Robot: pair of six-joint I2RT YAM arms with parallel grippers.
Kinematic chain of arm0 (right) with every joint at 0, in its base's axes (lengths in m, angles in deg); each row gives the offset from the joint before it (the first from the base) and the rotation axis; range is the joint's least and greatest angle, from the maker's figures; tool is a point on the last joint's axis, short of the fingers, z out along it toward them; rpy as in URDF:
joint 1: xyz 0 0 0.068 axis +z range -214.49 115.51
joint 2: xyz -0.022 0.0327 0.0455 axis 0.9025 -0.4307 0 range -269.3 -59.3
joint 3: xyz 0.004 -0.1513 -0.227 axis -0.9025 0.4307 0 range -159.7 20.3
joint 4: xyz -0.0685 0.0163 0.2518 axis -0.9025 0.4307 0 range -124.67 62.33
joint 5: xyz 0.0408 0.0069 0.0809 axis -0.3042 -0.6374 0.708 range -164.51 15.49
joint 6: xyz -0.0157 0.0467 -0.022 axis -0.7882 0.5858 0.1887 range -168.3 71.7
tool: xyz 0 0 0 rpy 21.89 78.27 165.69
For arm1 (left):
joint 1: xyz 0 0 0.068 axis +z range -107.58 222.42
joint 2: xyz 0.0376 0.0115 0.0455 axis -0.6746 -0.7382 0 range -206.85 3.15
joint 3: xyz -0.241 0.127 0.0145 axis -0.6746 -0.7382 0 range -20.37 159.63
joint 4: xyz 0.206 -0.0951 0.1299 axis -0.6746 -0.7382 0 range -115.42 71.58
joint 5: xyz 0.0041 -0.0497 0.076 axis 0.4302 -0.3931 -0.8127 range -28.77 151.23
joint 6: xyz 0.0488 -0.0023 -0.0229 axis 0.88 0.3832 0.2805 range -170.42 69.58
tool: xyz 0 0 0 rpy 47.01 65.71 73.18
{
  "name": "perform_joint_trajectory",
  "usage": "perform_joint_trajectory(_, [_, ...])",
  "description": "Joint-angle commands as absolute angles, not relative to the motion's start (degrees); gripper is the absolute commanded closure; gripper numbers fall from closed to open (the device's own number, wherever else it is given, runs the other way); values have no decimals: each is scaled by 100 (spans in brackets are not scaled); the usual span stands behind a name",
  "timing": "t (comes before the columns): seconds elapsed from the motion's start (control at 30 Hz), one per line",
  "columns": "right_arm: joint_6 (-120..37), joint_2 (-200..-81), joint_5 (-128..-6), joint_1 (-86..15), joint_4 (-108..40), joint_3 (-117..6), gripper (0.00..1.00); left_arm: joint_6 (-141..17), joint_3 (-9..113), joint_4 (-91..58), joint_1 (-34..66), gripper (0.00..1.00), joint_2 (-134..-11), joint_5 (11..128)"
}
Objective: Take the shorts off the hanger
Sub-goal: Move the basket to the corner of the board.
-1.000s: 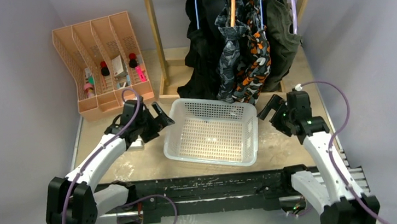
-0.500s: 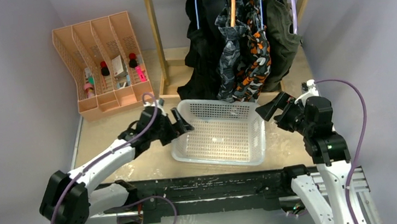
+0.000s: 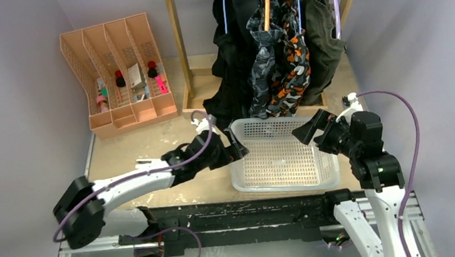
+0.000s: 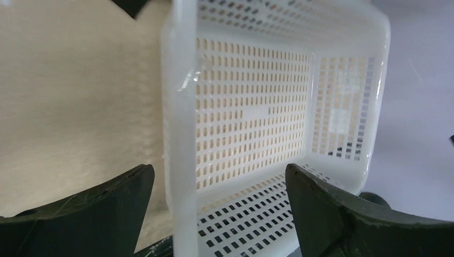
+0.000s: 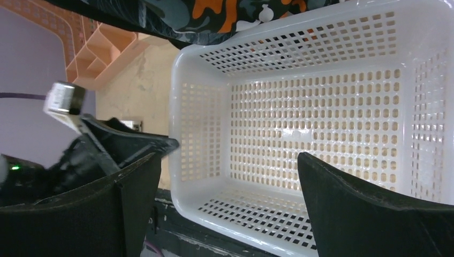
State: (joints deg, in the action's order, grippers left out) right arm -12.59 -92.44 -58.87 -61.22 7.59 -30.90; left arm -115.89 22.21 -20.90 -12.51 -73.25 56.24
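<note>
Slid rightward, the basket [image 3: 281,161] has the left gripper [image 3: 234,145] straddling its wall.

White basket [image 3: 281,158], peach organizer [image 3: 132,115]

Both arms are built alike: smooth white link shells joined by black cylindrical joint housings. On the left arm [image 3: 136,182], the bulkiest black housing sits at 8 o'clock in the overhead view. A thin purple cable [image 3: 181,163] runs along its white link to a small white block at the wrist. The right arm [image 3: 377,174] has the same kind of cable, arching at 3 o'clock, and a green light on 1 black housing. The left gripper [image 3: 234,147] and right gripper [image 3: 309,128] each carry 2 broad, matte black, wedge-shaped fingers [image 4: 104,201] with faint scuffs.
</note>
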Motion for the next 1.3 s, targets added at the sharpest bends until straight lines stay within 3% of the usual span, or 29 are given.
perform_joint_trajectory(0.0, [-1531, -9413, -5415, -6123, 770, -2935, 2, -11591, 2386, -3298, -1247, 7, -6106, 4112])
perform_joint_trajectory(0.2, [-1613, -10198, -5239, -6098, 201, -2233, 3, -11664, 2527, -5381, -1238, 5, -4626, 2908])
perform_joint_trajectory(0.4, [8, -10384, -6081, -6108, -1065, -1706, 1, -12070, 2499, -6465, -1244, 4, -3521, 2427])
perform_joint_trajectory(0.73, [-242, -11479, -8498, -6157, -549, -2467, 0, -12419, 3084, -7710, -1244, 5, -3353, 1929])
perform_joint_trajectory(1.13, [-841, -12017, -9976, -6971, -819, -2562, 0, -12271, 2891, -6917, -1247, 5, -3781, 2519])
perform_joint_trajectory(1.27, [-1482, -12282, -9423, -7934, -1179, -2733, 0, -12234, 2833, -6817, -1249, 5, -3824, 2615])
